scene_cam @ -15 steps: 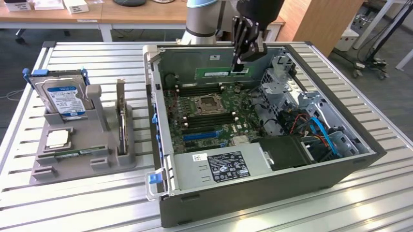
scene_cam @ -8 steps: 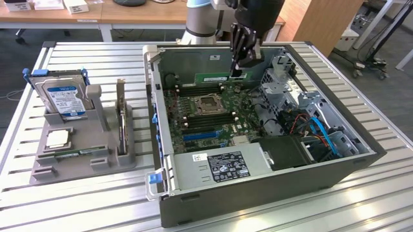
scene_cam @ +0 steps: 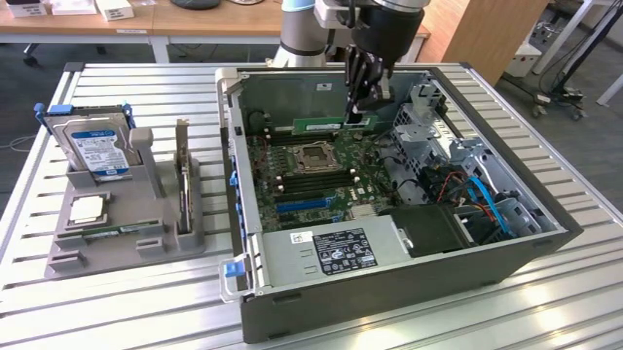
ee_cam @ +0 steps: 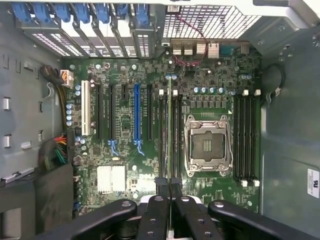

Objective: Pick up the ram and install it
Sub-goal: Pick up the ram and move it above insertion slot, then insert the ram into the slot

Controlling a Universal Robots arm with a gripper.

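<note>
Ram [scene_cam: 322, 125] first: you have it clamped in the pincer [scene_cam: 358, 117], whose fingers are closed almost fully on the thin board. The ram stands on its long edge. It juts from the fingertips toward the exterior view's left. It hangs inside the open computer case [scene_cam: 389, 292], over the far part of the motherboard [scene_cam: 292, 179], just beyond the empty processor socket [scene_cam: 316, 154]. You cannot tell whether its lower edge touches a slot.

From the wrist view you see the ram [ee_cam: 170, 135] edge-on as a thin line. It runs out from between the two fingertips [ee_cam: 162, 186] of the pincer [ee_cam: 170, 187]. It lies along the black memory slots beside the processor socket [ee_cam: 207, 145].

The case also holds a labelled power supply [scene_cam: 336, 251] at its near end and a metal drive cage [scene_cam: 428, 131] on the exterior view's right.

On the slatted table [scene_cam: 117, 306], at the exterior view's left and well apart from the pincer, sits a grey holder [scene_cam: 117, 251]. In it stand a hard drive [scene_cam: 98, 149] and an expansion card [scene_cam: 183, 171], both upright. A square silver chip [scene_cam: 87, 209] and another green stick [scene_cam: 122, 231] lie flat in it.
</note>
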